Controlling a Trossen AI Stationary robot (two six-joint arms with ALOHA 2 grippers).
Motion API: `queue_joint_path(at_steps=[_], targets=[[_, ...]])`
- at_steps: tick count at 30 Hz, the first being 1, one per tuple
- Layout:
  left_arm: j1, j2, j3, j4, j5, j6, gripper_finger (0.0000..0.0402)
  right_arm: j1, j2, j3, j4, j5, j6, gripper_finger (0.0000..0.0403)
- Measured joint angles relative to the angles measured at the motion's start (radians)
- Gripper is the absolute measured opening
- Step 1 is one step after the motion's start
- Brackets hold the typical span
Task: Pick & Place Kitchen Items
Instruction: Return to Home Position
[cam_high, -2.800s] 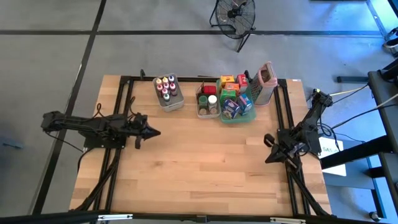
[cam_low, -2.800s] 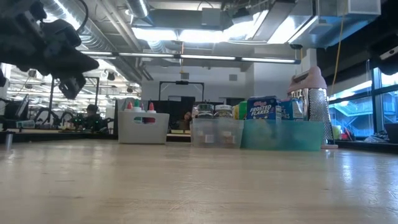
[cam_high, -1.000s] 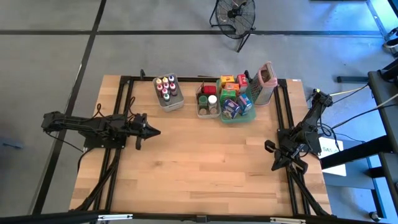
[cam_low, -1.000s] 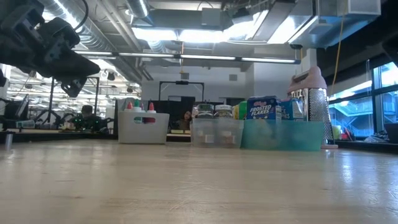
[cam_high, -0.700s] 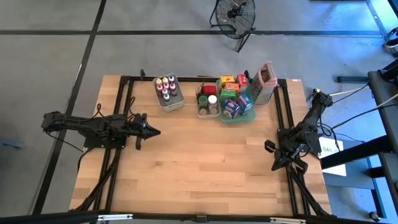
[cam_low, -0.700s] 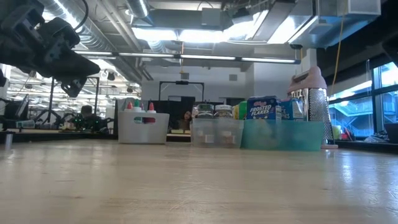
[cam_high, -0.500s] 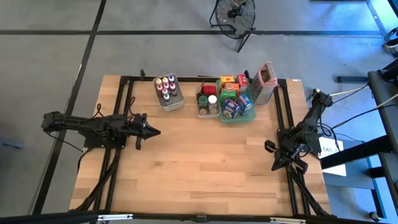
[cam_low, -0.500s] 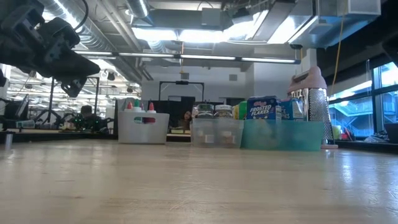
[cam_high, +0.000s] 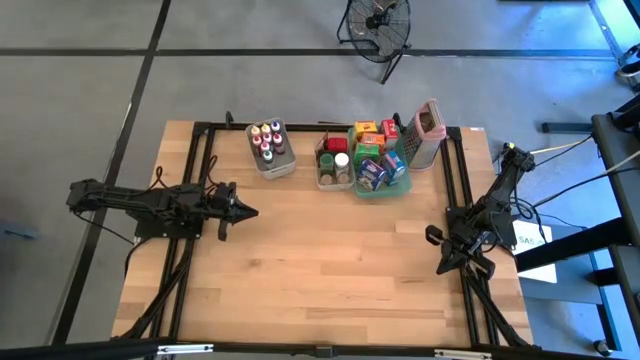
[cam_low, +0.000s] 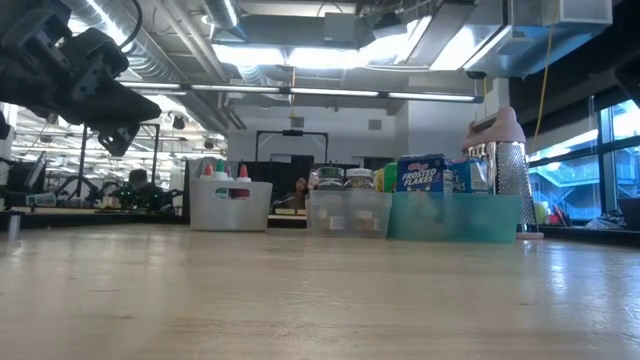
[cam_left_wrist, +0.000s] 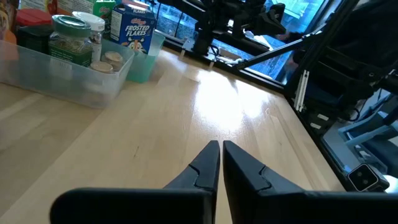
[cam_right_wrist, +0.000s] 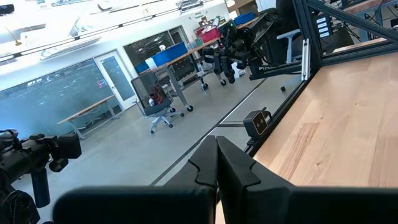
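Observation:
The kitchen items stand in three containers along the table's far edge. Tiny capped bottles (cam_high: 268, 138) fill a grey bin, jars (cam_high: 336, 158) sit in a clear bin (cam_left_wrist: 68, 78), and small boxes (cam_high: 378, 160) stand in a teal tray (cam_low: 455, 218). One of the boxes is a Frosted Flakes box (cam_left_wrist: 138, 28). My left gripper (cam_high: 252, 212) hovers shut over the table's left part, pointing toward the right edge, nothing in it. My right gripper (cam_high: 439, 267) hangs shut at the table's right edge, angled toward the near edge, and holds nothing.
A tall grey grater with a pink rim (cam_high: 425, 132) stands right of the teal tray. Black frame rails (cam_high: 205, 160) run along the table's left, far and right sides. Bare wood (cam_high: 330, 250) spans the middle and near part of the table.

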Motion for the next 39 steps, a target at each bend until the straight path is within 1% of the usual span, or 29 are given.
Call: queue_joint_path(at_steps=[39], targets=[[0.0, 0.0, 0.0, 0.0, 0.0, 0.0, 0.0013, 0.0, 0.0, 0.0, 0.0, 0.0, 0.0, 0.0003]])
